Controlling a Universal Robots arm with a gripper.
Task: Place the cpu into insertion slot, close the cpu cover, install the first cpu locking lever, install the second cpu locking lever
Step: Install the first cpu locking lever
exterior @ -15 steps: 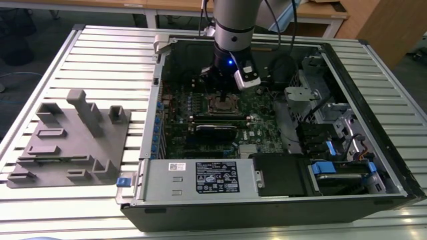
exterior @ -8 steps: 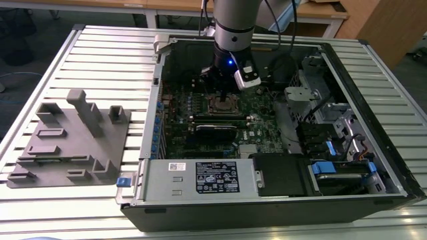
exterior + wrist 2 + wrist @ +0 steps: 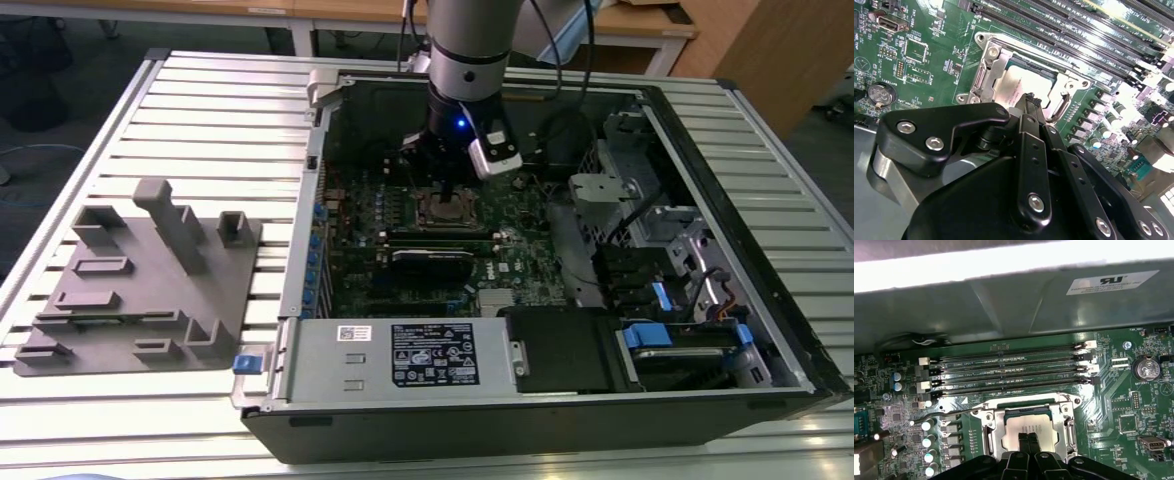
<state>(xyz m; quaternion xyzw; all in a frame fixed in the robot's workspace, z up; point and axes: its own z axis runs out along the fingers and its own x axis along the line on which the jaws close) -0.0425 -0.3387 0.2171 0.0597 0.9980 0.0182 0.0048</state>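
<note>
Now | gripper pinched narrow, seemingly touching cpu | cpu cover rims it

In the second wrist view the hand blocks the near half of the cpu and of the insertion slot, and we cannot see the board beneath it. In the first wrist view its pressed-together fingertips cover the cpu's near edge, so we cannot judge contact, and the hand hides the near side of the cpu cover. In the exterior view the arm runs off the top, and the insertion slot is too small to tell how the cover lies.
</note>
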